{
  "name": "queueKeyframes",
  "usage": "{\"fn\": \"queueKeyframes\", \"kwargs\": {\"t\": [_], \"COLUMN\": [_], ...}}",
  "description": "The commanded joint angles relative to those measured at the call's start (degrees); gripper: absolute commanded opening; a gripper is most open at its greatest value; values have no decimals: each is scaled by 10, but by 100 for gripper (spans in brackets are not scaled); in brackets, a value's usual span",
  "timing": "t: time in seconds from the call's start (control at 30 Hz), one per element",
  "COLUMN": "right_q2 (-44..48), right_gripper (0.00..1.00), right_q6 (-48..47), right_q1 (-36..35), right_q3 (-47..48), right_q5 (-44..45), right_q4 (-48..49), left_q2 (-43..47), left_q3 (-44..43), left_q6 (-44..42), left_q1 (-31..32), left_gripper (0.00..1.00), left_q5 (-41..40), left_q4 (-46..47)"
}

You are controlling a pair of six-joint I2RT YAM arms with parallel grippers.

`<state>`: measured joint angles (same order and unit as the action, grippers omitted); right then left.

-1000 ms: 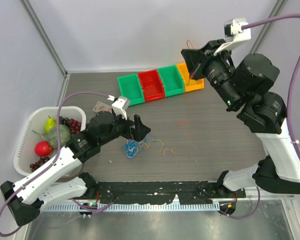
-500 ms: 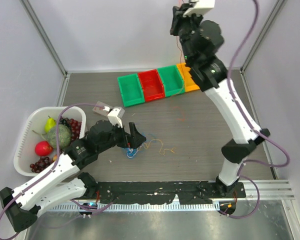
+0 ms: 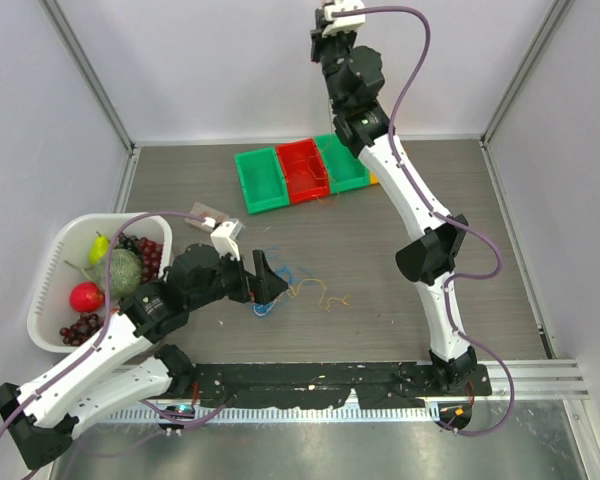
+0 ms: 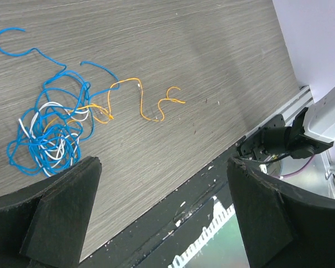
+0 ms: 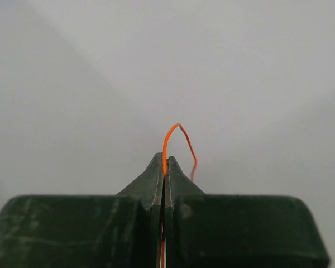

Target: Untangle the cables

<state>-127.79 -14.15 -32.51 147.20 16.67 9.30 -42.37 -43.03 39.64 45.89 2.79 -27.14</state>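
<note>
A tangle of thin blue cable [image 4: 50,134] with a whitish strand [image 4: 25,121] through it lies on the wood table; an orange-yellow cable [image 4: 139,103] trails right from it. The tangle also shows in the top view [image 3: 266,302], with the orange-yellow cable [image 3: 318,292] beside it. My left gripper [image 4: 164,223] is open and empty, its fingers [image 4: 50,218] hovering just near of the tangle. My right gripper [image 5: 165,170] is shut on a thin orange wire [image 5: 177,129] that loops past the fingertips. It is raised high over the back bins [image 3: 332,45].
Green [image 3: 259,178], red [image 3: 302,170] and green [image 3: 342,162] bins stand in a row at the back. A white basket [image 3: 52,262] of fruit sits at the left. A small card [image 3: 203,213] lies near it. The black rail [image 3: 310,378] runs along the front edge.
My right arm has swung back and left, from the back right to high above the bins, still pinching the orange wire. My left gripper has shifted slightly by the tangle.
</note>
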Motion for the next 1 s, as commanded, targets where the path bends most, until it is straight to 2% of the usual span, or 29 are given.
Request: {"fn": "queueKeyframes", "kwargs": {"t": [0.0,0.23,0.53,0.97], "right_q2": [-3,-10,-53,-105], "right_gripper": [1,1,1,1], "right_q6": [25,104,176,187], "right_q1": [24,73,105,127], "right_q3": [60,53,72,45], "right_q5": [-40,-77,-95,-82], "right_q4": [125,195,259,292], "left_q2": [3,25,-9,-35], "left_q3": [-46,-17,-7,-26], "left_q6": [-5,26,44,33], "left_q1": [-1,-2,-2,-2], "left_gripper": [100,100,100,100], "left_q5": [-22,-23,-48,-42], "left_q4": [-34,1,52,47]}}
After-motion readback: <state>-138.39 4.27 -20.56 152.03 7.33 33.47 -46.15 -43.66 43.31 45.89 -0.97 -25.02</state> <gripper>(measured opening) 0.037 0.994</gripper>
